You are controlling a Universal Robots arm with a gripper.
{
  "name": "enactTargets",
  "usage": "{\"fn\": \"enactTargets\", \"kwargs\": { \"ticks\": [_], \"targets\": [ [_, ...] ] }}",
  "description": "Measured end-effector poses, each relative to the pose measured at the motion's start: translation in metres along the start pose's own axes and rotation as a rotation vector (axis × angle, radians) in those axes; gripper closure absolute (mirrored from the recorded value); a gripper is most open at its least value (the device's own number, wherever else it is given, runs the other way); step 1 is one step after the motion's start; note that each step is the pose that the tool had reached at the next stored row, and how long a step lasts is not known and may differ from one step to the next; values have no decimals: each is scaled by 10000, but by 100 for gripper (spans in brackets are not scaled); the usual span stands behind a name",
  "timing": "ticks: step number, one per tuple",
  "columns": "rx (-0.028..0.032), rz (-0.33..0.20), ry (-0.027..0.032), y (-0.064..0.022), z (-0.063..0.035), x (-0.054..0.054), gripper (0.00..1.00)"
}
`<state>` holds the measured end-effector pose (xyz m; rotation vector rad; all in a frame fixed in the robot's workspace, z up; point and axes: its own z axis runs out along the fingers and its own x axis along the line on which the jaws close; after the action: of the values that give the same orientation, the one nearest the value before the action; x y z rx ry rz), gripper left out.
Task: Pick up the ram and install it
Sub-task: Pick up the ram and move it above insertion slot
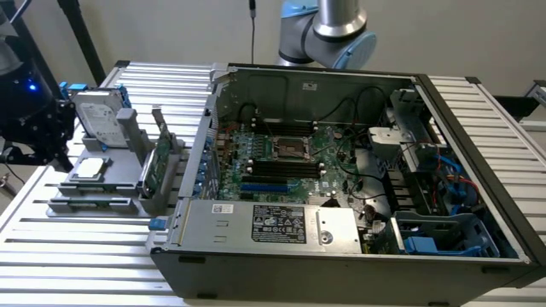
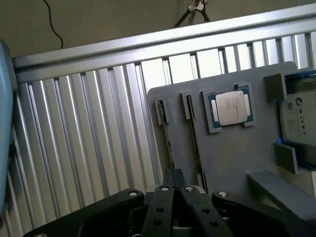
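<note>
Two ram sticks stand on edge in slots of a grey holder tray (image 2: 232, 153): one ram stick (image 2: 169, 143) and a second (image 2: 194, 134) beside it, next to the CPU (image 2: 230, 108). In the exterior view the ram (image 1: 92, 204) sits at the tray's near end, at that view's left. My gripper (image 2: 173, 178) shows as black linkage and fingers, hanging well above the tray in line with the ram slots. Its fingers are shut with nothing between them. The arm (image 1: 328, 25) rises behind the open computer case (image 1: 341, 256).
The tray also holds a silver hard drive (image 1: 98, 118) and a taller green card with a metal bracket (image 1: 153, 163). The motherboard (image 1: 282, 160) inside the case has black memory slots (image 1: 277, 167). Cables and a power supply (image 1: 265, 224) crowd the case. Everything rests on a slatted aluminium table (image 1: 68, 262).
</note>
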<state>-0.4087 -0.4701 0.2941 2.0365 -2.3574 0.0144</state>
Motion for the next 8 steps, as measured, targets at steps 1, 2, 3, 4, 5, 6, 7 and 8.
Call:
{"fn": "enactTargets", "kwargs": {
  "ticks": [1,2,3,4,5,6,7,8],
  "targets": [
    [30,-179,-2,0,6,0,89],
    [54,-352,-2,0,13,0,89],
    [76,-549,-1,1,21,0,89],
    [96,-727,-3,1,29,0,89],
    [113,-902,-4,0,38,-1,89],
    [127,-1082,-3,0,47,-1,89],
    [139,-1266,-3,0,57,-1,89],
    [151,-1441,-4,0,68,-1,89]
  ]
}}
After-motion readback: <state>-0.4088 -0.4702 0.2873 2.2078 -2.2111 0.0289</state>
